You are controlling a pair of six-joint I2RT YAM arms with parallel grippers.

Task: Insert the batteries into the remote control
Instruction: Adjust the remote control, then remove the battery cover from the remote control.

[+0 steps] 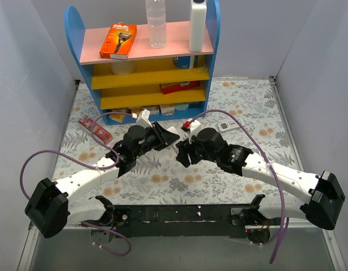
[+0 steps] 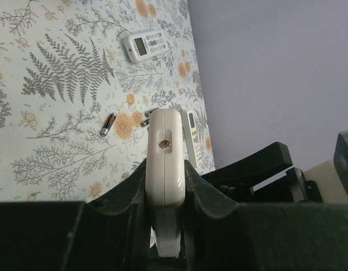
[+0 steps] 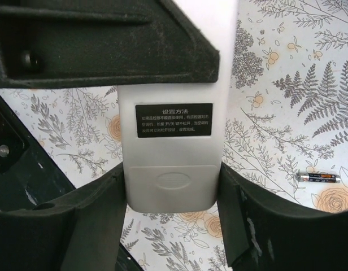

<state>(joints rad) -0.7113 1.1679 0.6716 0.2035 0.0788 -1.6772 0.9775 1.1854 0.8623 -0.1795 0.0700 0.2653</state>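
The flowered table (image 1: 253, 130) lies under both arms. The left gripper (image 2: 165, 169) is clamped on the broad faces of the remote control (image 3: 162, 152), holding it in the air. Its white back and battery cover (image 3: 171, 179) face the right gripper (image 3: 173, 189), whose fingers bracket the long edges and seem to touch them. The remote is probably light, stiff, smooth plastic, so it is best gripped by the edges with the cover left free. The batteries (image 2: 108, 124) lie on the table and look small, slick and likely to roll.

the left claw (image 1: 172, 136) and right claw (image 1: 182, 150) hover nearly tip to tip above a fern-printed surface (image 1: 162, 183), in front of a blue-and-yellow shelf (image 1: 151, 77).
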